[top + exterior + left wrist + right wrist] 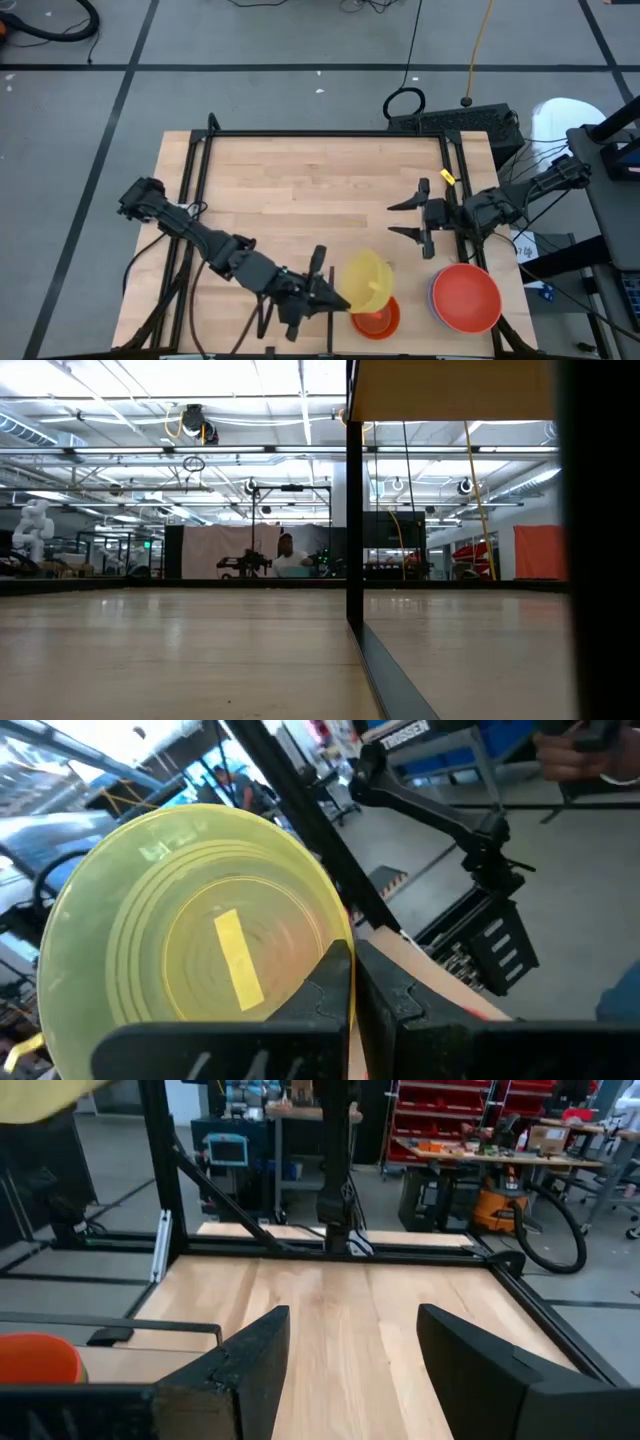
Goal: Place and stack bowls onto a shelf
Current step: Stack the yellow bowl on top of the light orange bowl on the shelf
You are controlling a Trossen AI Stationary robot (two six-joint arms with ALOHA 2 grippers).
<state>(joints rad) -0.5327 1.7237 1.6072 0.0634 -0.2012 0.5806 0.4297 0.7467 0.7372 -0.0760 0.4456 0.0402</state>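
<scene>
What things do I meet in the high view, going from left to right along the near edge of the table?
Left tool, shut on the rim of the tilted yellow bowl → orange bowl under it, their order unclear since they overlap → stack of large bowls with the red bowl on top.

Two dark jointed arms [215,245] trailing black cables.
</scene>
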